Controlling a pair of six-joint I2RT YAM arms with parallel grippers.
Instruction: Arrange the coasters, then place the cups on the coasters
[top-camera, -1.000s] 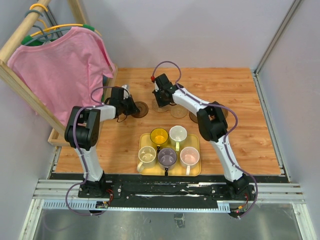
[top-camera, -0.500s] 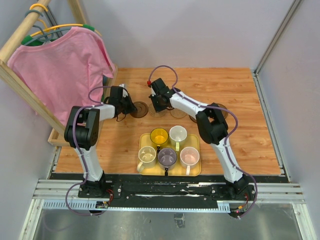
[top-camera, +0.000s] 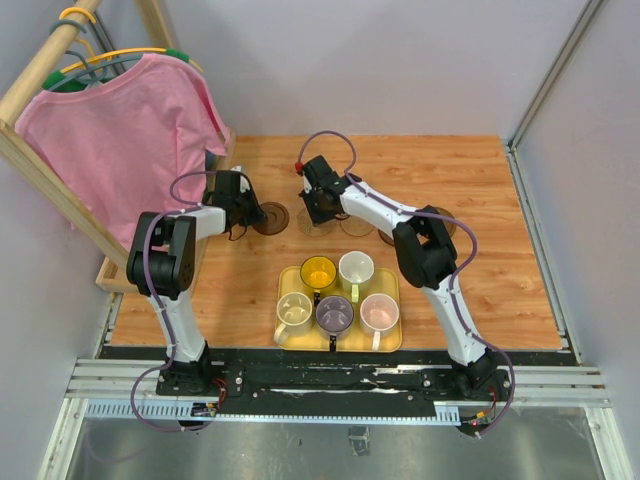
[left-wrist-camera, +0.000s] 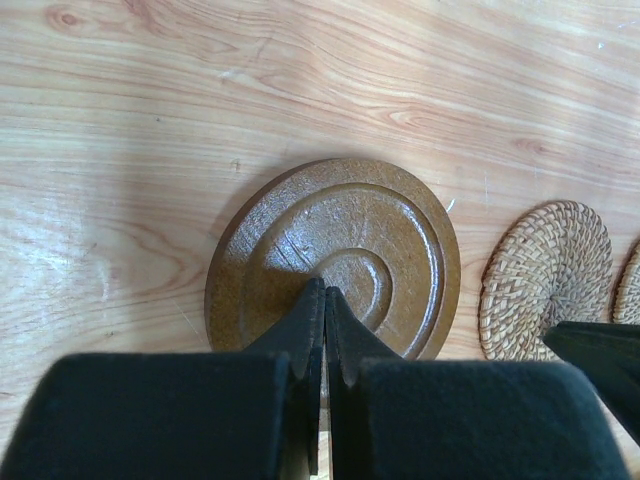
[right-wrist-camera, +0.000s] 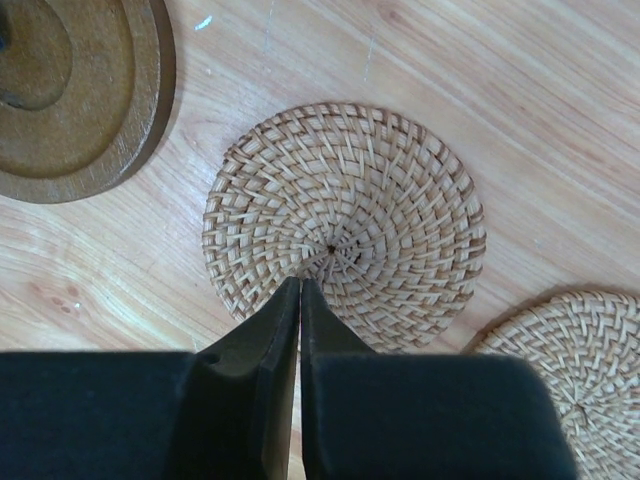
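Two closed claws (left-wrist-camera: 322, 300) (right-wrist-camera: 298, 290), touching brown coaster (left-wrist-camera: 345, 235), woven coaster (right-wrist-camera: 360, 215)

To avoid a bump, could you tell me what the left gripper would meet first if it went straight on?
Probably the brown coaster; the shut left gripper points at its middle.

Second tan coaster (right-wrist-camera: 570, 370) half off-frame

left pincer (left-wrist-camera: 323, 300) + dark brown coaster (left-wrist-camera: 385, 235): shifted left | right pincer (right-wrist-camera: 300, 290): shifted slightly back
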